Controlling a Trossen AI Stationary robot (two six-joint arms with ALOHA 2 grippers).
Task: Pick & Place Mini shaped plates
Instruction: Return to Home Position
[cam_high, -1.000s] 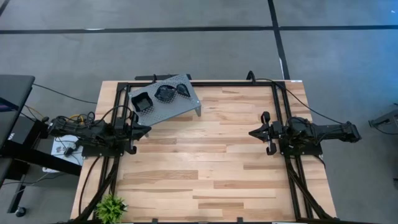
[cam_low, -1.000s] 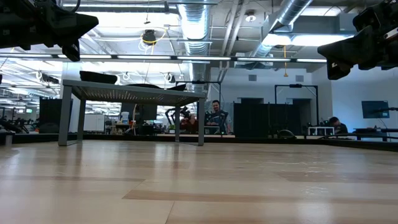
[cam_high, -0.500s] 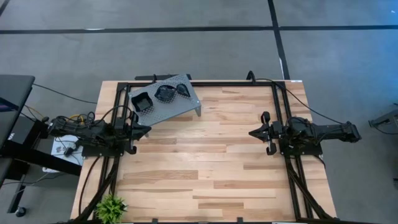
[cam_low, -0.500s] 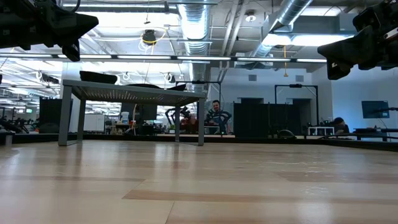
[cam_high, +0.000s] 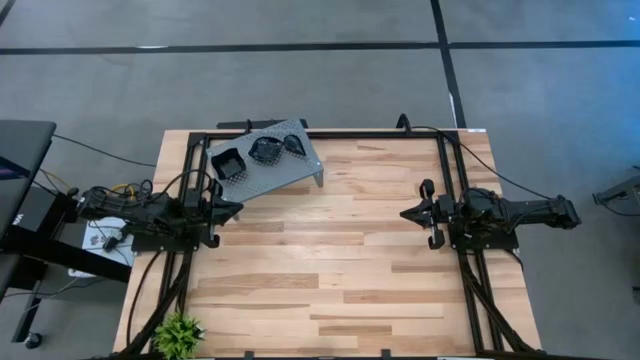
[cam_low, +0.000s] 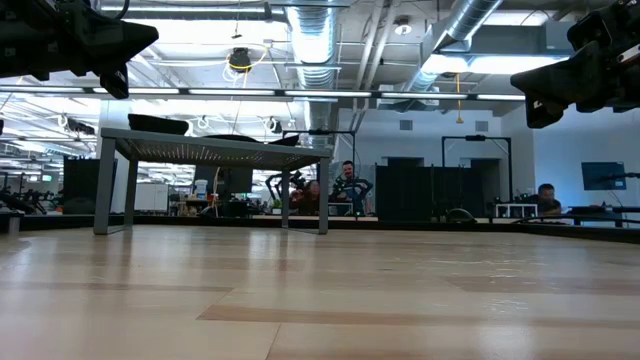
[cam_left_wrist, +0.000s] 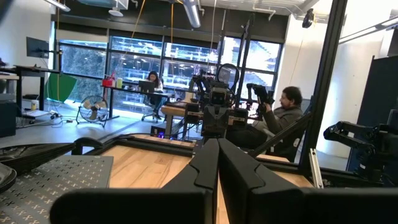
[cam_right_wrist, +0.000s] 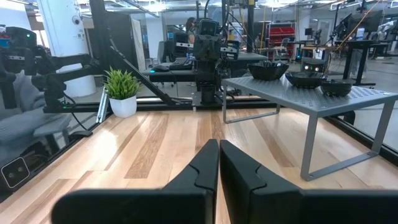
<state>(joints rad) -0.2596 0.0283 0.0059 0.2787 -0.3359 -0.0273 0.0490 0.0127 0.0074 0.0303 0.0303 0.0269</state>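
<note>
Up on the grey perforated shelf (cam_high: 285, 172), at the back left corner of the wooden table (cam_high: 330, 270): the black plates (cam_right_wrist: 304, 78), gathered in three small piles set in a row, the square one apart from the other two, which sit close together. Nearest the table's left edge, the square pile (cam_high: 229, 161); in the middle, the round scalloped pile (cam_high: 265, 151); at the end toward the table's centre, the leaf pile (cam_high: 295, 146). Hard to tell how many plates deep each pile goes. Shelf raised on legs, with a gap between it and the wood below in the low view.

Apart from the piles, the left gripper (cam_high: 235, 208), hanging over the table's left side near the shelf's front edge and pointing toward the table's middle. Fingers pressed together along their length in its own wrist view, gripping nothing. Opposite, over the right side, the right gripper (cam_high: 407, 214), pointing back across the table at its partner. Fingers likewise closed tip to tip, also holding nothing. Both held high above the wood, seen as dark shapes at the upper corners of the low view.

Beyond that, a small potted plant (cam_high: 178, 333) in a white pot at the table's front left corner. Farther off, in the room past the right arm, a seated person (cam_left_wrist: 287, 107).
</note>
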